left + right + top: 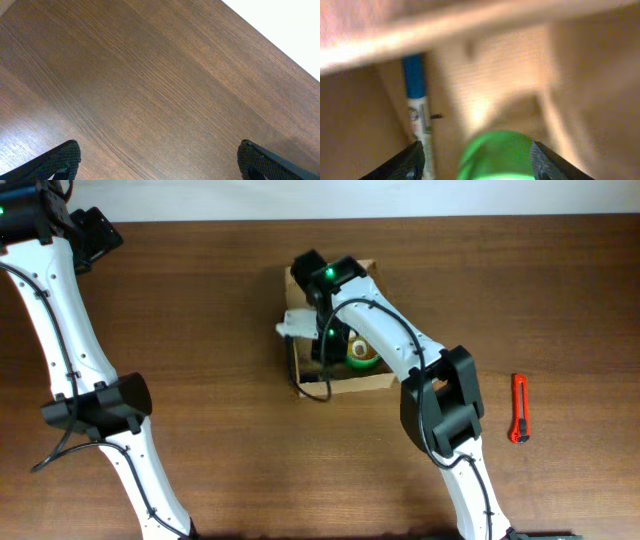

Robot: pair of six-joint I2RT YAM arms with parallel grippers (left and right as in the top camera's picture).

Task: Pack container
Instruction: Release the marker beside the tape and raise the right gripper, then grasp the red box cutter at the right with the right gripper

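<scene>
The container, a tan cardboard box [352, 386], stands open at the table's middle. My right gripper [335, 348] reaches down into it. In the right wrist view its jaws [475, 160] are spread wide inside the box [500, 85], with a blurred green tape roll [495, 155] between them. The roll lies against the right finger, with a gap at the left finger. A marker with a blue cap [416, 95] lies along the box's inner wall. The green roll also shows in the overhead view [362, 352]. My left gripper [98, 235] is open and empty over bare wood [160, 90] at the far left back.
A red utility knife [519, 408] lies on the table to the right of the box. A white thing [294, 326] sticks out at the box's left rim. The table's back edge [280, 45] runs close to my left gripper.
</scene>
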